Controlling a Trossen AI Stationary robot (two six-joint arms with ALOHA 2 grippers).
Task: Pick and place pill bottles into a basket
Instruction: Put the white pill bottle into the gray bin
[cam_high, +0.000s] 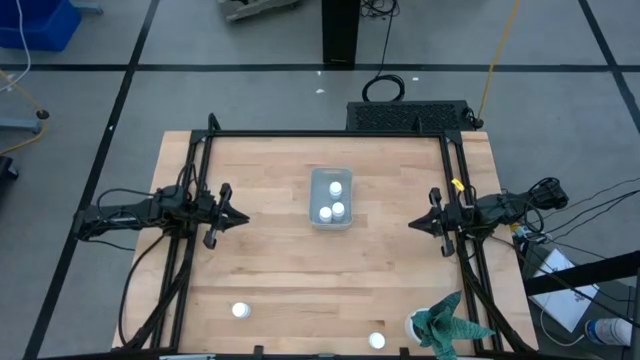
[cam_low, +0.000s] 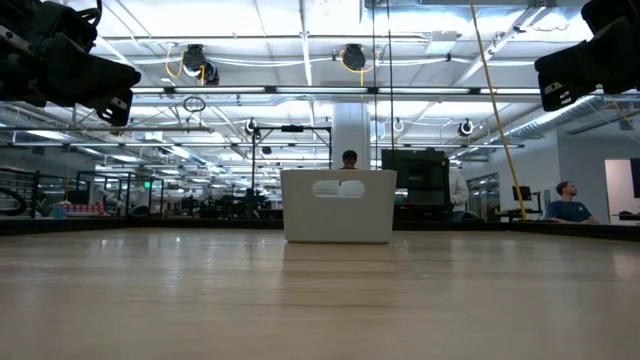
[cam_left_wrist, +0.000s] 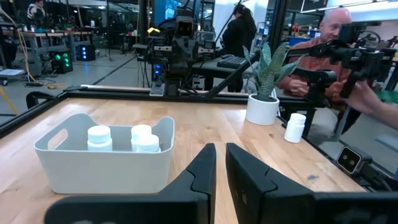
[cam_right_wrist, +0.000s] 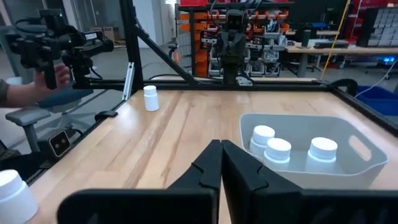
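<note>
The pale grey-blue basket (cam_high: 331, 198) stands mid-table and holds three white pill bottles (cam_high: 333, 208); they also show in the left wrist view (cam_left_wrist: 99, 138) and the right wrist view (cam_right_wrist: 278, 151). One pill bottle (cam_high: 239, 311) stands near the front edge at the left, and another (cam_high: 376, 341) stands at the front right beside the plant. My left gripper (cam_high: 245, 215) hovers left of the basket, shut and empty. My right gripper (cam_high: 412, 225) hovers right of the basket, shut and empty.
A green spiky plant in a white pot (cam_high: 445, 325) stands at the front right corner. A black mesh pad (cam_high: 408, 116) lies beyond the far edge. A black frame (cam_high: 330, 133) rims the table. A person's hands hold a device just off the near edge (cam_right_wrist: 53, 46).
</note>
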